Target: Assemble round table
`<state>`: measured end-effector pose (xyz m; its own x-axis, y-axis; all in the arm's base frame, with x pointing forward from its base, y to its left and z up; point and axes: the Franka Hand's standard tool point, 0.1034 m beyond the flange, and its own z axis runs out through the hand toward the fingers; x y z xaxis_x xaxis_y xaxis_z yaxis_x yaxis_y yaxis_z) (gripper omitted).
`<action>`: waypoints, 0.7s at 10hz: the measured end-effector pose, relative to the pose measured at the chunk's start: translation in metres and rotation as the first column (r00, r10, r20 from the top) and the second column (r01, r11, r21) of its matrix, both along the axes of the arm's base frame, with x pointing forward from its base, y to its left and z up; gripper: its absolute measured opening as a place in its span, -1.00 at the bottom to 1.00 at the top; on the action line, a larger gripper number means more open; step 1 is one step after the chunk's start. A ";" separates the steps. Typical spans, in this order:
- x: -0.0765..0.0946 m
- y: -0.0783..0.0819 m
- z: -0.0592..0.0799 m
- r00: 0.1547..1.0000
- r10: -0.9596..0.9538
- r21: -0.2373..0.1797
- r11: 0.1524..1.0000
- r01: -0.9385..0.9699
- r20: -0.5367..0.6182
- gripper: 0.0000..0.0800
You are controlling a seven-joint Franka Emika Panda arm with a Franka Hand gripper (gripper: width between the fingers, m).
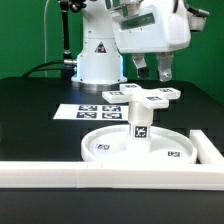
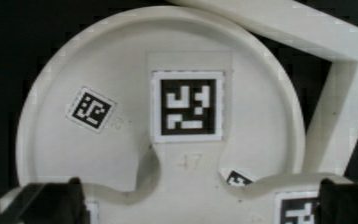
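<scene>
The wide rimmed round disc [image 1: 105, 148] lies flat near the front border wall. The short thick cylinder leg [image 1: 140, 122] stands upright at its middle, a tag on its side. The flat cross-shaped base piece [image 1: 152, 96] sits on top of the leg, above the disc. My gripper [image 1: 152, 70] hangs above the base piece and the leg, jaws open and empty. In the wrist view the disc [image 2: 105, 70] fills the picture, with the leg [image 2: 185, 105] at its middle and the base piece [image 2: 291, 30] on top of it. My gripper [image 2: 197, 208] is above the leg, and the dark fingertips [image 2: 43, 205] stand wide apart.
The long white border wall [image 1: 100, 176] runs along the front and turns back at the exterior view's right [image 1: 208, 148]. The marker board [image 1: 92, 112] lies flat behind the disc, towards the exterior view's left. The robot's base [image 1: 97, 55] stands at the back.
</scene>
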<state>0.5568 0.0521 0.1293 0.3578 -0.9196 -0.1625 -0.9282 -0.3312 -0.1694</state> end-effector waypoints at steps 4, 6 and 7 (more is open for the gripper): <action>0.000 -0.001 -0.001 0.960 0.277 -0.044 0.961 -0.275 0.052 0.62; 0.000 0.000 0.000 0.803 0.594 -0.143 0.800 -0.583 0.053 0.62; 0.000 0.000 0.000 0.714 0.699 -0.164 0.710 -0.685 0.042 0.62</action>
<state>0.5564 0.0522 0.1293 0.9088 -0.4173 0.0055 -0.4117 -0.8986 -0.1520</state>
